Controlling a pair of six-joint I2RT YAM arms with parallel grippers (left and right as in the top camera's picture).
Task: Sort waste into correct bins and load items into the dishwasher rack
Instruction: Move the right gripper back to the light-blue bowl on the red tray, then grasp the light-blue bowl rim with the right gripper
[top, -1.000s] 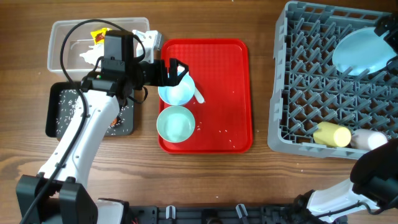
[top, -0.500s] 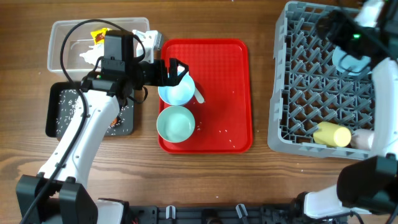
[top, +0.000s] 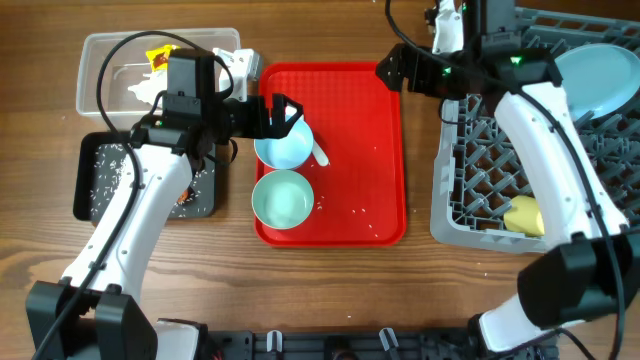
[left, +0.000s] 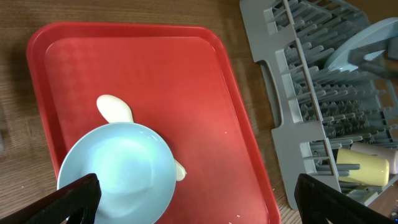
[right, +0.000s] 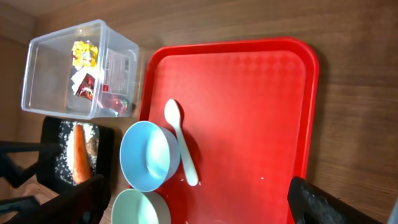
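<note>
**Clerk:** Now, left claw: state and contents?

**Me:** My left claw: fingers spread wide, nothing pinched. Item under it: one light blue bowl, upright on the red tray, sitting between my fingers and nearer one of them. I cannot tell whether it touches. A white spoon lies ahead of the claw, against that bowl. A second bowl is just beside the first, off to the claw's side.

**Clerk:** Bins?

**Me:** Both are behind that claw, by its wrist. The clear bin holds a yellow wrapper and a red wrapper. The black bin holds the carrot and scattered rice grains.

**Clerk:** Right claw?

**Me:** My right claw: likewise spread, holding nothing, and above the tray's corner. The dishwasher rack is behind it, beneath my arm. The plate leans among the pegs, well behind the claw. The yellow cup lies on its side at the rack's other end, well apart.
</note>
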